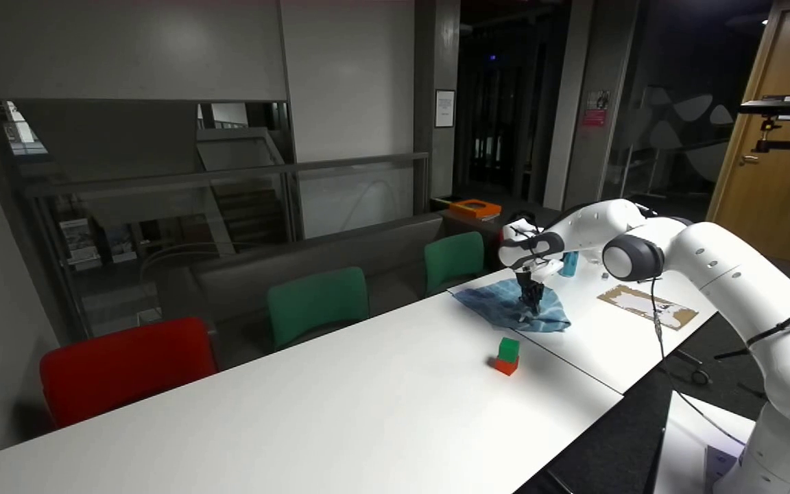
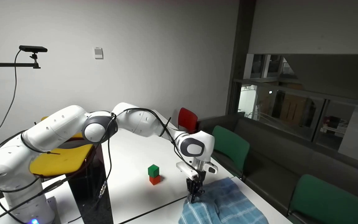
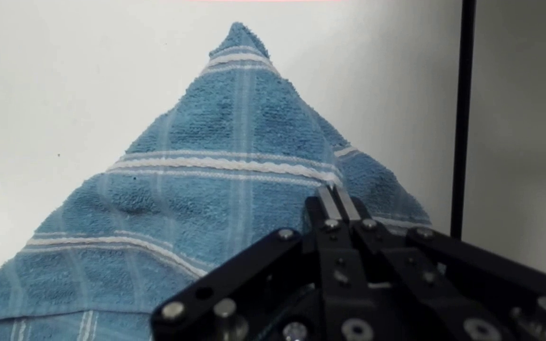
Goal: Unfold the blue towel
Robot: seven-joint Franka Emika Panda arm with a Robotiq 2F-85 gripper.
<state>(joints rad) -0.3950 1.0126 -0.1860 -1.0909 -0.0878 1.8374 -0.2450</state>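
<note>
The towel [image 3: 197, 208], blue with white stripes, lies rumpled and partly folded on the table [image 1: 299, 412], along a seam; the gripper [image 3: 333, 192] points down at it, fingers drawn together on a fold of cloth; in both exterior views a green block [image 2: 153, 170] stands on a red block [image 2: 155, 179], apart from the towel.
</note>
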